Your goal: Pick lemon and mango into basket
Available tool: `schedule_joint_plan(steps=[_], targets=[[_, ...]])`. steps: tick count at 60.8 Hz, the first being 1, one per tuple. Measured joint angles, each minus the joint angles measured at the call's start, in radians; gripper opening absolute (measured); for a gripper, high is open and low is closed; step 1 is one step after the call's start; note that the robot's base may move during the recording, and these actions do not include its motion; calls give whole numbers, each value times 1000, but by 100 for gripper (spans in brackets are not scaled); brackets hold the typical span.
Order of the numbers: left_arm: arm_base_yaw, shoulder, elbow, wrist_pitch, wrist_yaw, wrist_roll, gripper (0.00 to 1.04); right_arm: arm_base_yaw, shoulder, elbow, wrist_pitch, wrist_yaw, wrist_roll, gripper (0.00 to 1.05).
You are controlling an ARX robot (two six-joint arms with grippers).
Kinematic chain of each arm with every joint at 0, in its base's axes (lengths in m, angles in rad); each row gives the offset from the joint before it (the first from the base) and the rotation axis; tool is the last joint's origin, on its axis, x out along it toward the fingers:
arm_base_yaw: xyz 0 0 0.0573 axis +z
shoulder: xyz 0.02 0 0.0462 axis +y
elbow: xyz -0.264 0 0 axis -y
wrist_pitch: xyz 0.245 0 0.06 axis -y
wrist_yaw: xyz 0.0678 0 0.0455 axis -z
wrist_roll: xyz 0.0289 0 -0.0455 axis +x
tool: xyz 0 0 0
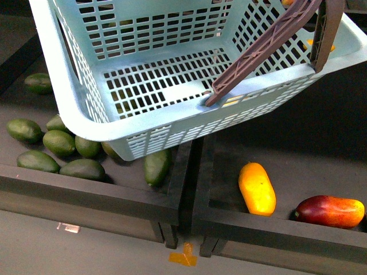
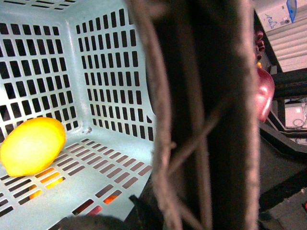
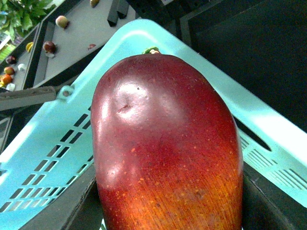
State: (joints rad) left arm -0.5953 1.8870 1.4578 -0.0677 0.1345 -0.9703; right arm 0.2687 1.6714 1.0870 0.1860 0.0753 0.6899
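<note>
Lemon (image 2: pixel 31 146) on basket (image 1: pixel 86 123) floor, mango (image 3: pixel 163 143) clamped in right gripper (image 3: pixel 168 211) at basket rim, left gripper state untellable, brown handle (image 2: pixel 201 115) filling its view, basket tilted above green fruits (image 1: pixel 60 142)

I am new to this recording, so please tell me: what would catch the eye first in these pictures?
The light turquoise basket dominates the front view, tilted; a lemon lies on its slotted floor. In the right wrist view a dark red mango fills the picture, with the basket's rim behind it. Dark green fruits crowd the left bin beneath the basket.
</note>
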Motion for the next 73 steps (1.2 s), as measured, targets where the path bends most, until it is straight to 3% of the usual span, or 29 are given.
schedule_joint_plan(steps=[8,17,29,37,39,44,51,65,69,73], targets=[[0,0,0,0,-1,0,4,25,36,29,-46,43,14,65],[0,0,0,0,0,0,4,12,50,34,-53,59,43,97],[0,0,-2,0,0,-2,4,-40,18,1,-48,60,34,96],[1,0,-2,0,-3,0,4,-119,-101,-122,-25,85,-75,95],[1,0,-2,0,-3,0,4,-134,-123,-159,40,66,-122,92],[1,0,-2,0,-3,0,4,-210,-231,-362,386,-31,-370,78],[1,0,-2,0,1,-1,4,-266,-375,-562,591,-65,-553,60],[-3,0,-2,0,7,-4,4,-270,-513,-777,639,-75,-666,19],[0,0,-2,0,-1,-4,4,-270,-580,-834,639,-76,-680,2],[0,0,-2,0,-5,2,4,-270,-614,-861,638,-75,-681,2]])
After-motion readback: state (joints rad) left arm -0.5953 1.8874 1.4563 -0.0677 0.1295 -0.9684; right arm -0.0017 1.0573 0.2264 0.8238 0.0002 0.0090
